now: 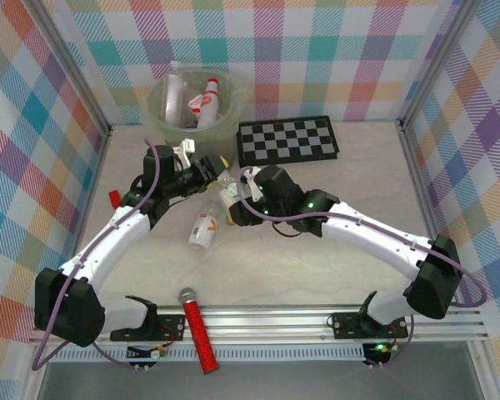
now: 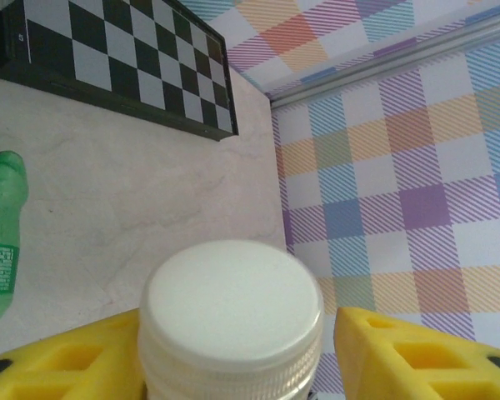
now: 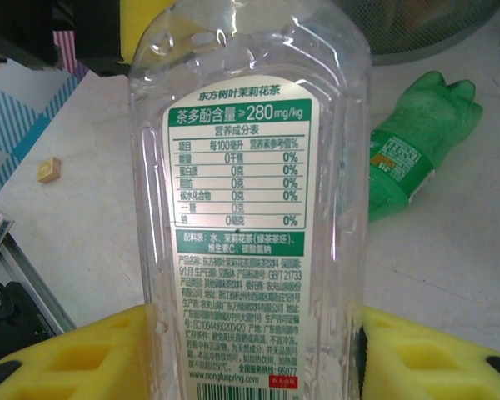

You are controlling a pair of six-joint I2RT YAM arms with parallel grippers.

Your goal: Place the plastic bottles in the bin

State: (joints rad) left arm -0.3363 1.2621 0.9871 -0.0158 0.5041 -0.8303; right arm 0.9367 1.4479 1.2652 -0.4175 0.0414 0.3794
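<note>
A clear green-labelled bottle stands clamped between the right gripper's yellow pads, a green bottle lying at its two o'clock, while the left gripper's fingers flank a white-capped bottle, grip impossible to tell, and the bin, holding bottles, sits at the table's eleven o'clock.

Two bottles leaning in pale-green bin; clear orange-labelled bottle flat, close in front of it.

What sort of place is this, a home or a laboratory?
Probably a robot test cell: two arms bolted to a rail, plaid walls closing in the table, and props such as a chessboard and a bin.
</note>
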